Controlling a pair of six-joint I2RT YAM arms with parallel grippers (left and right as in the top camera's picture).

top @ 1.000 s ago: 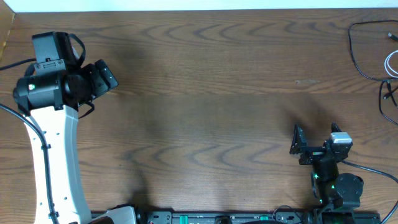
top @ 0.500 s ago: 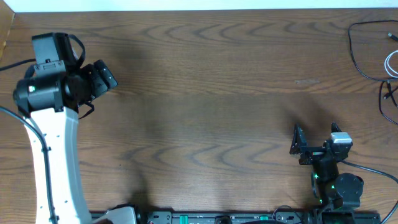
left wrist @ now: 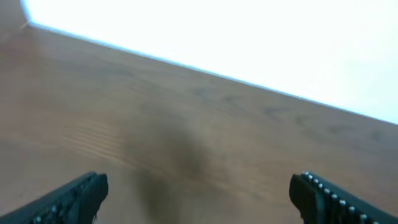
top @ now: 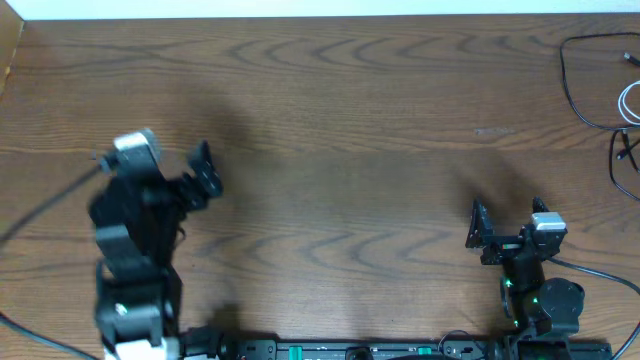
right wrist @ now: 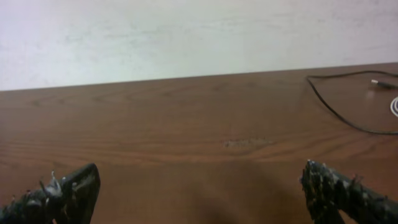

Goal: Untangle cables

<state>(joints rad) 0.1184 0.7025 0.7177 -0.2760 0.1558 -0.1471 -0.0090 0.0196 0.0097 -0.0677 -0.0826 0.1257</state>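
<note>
The cables lie at the table's far right edge: a thin black cable [top: 572, 85] in a loop and a white cable [top: 626, 102] beside it, partly cut off by the frame. The right wrist view shows the black cable [right wrist: 339, 114] and a bit of the white cable [right wrist: 394, 106] far ahead on the right. My right gripper [top: 508, 216] stands open near the front right, well short of them, nothing between its fingers [right wrist: 69, 189]. My left gripper [top: 200, 185] is open over bare wood at the left, far from the cables; its view is blurred, and its fingers [left wrist: 78, 194] are wide apart.
The brown wooden table [top: 330, 130] fills the view, with its white far edge [top: 300, 8] along the top. The arm bases and a black rail [top: 350, 350] sit along the near edge. A thick black arm cable [top: 40, 215] trails left of the left arm.
The left arm has swung quickly from the far left corner down and to the right, toward the near side. The right arm and the cables have not moved.
</note>
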